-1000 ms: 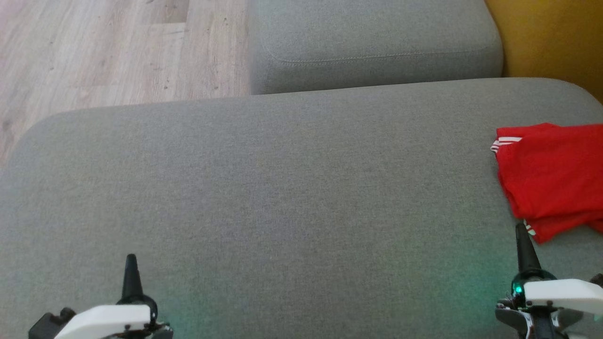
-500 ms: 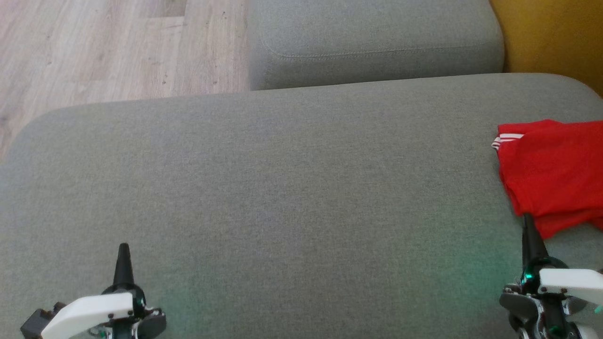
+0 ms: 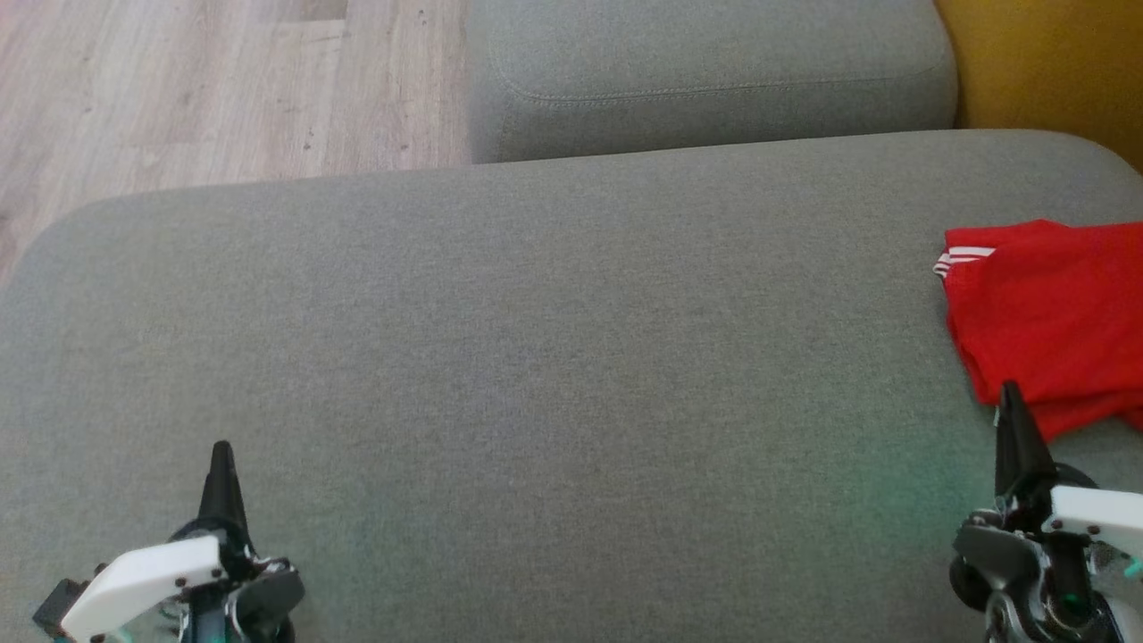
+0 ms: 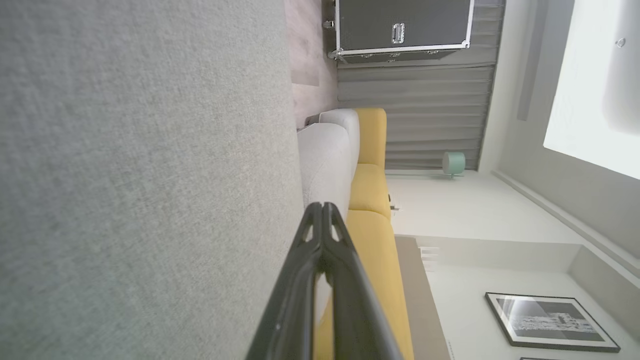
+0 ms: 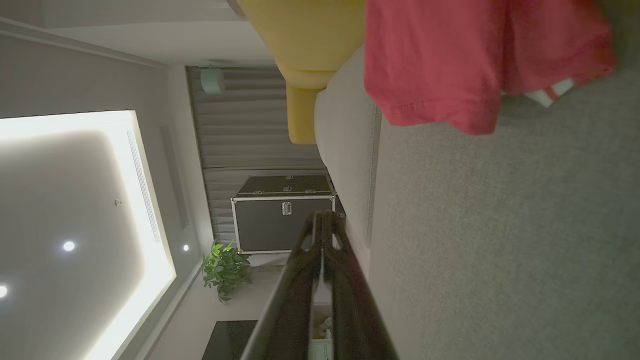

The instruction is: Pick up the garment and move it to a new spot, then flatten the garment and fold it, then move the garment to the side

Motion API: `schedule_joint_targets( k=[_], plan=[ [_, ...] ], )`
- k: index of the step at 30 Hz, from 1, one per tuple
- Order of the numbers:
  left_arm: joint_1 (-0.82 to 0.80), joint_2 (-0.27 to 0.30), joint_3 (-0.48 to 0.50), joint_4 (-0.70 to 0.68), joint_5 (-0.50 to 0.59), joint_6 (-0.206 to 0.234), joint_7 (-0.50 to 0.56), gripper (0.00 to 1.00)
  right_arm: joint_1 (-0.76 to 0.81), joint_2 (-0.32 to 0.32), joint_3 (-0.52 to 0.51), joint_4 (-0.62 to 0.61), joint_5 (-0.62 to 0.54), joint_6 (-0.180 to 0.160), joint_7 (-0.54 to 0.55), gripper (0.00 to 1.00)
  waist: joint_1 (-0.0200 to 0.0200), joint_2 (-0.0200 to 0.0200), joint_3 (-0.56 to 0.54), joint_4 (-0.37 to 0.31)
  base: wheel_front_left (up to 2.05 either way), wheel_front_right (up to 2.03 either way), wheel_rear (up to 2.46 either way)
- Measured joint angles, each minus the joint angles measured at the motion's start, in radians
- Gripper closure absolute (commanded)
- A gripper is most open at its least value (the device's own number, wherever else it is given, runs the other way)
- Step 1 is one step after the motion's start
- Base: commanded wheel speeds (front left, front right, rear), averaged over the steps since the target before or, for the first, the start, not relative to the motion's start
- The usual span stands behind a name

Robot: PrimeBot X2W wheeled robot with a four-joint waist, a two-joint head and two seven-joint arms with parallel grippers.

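A red garment (image 3: 1054,313) with white stripes lies folded at the right edge of the grey sofa cushion (image 3: 536,357); the right wrist view has the same garment (image 5: 450,55) near its top. My right gripper (image 3: 1012,397) hovers at the lower right, its tip just in front of the garment's near edge, fingers pressed together and holding nothing (image 5: 323,216). At the lower left, far from the garment, my left gripper (image 3: 221,451) hangs above bare cushion, shut and empty (image 4: 323,206).
A second grey cushion (image 3: 705,80) sits behind the main one. Wooden floor (image 3: 179,89) lies beyond the far left. A yellow sofa part (image 3: 1045,62) is at the upper right. A dark flight case (image 5: 282,212) stands across the room.
Both grippers have moved forward, up the head view. The right tip now overlaps the garment's near edge. The head camera has tilted slightly, so the scene sits higher.
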State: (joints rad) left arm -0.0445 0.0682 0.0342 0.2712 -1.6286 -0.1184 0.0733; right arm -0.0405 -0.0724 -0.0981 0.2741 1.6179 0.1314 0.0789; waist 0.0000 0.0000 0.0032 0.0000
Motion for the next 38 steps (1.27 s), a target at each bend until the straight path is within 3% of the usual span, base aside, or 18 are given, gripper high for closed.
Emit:
schedule_joint_targets(
  k=[38],
  plan=[
    [-0.012, -0.008, 0.020, 0.001, -0.008, -0.005, 0.014, 1.00, -0.017, 0.009, -0.012, 0.002, 0.010, 0.000, 0.011, 1.00, 0.0000, 0.0000, 0.000, 0.000, 0.00, 0.00, 0.00]
  ],
)
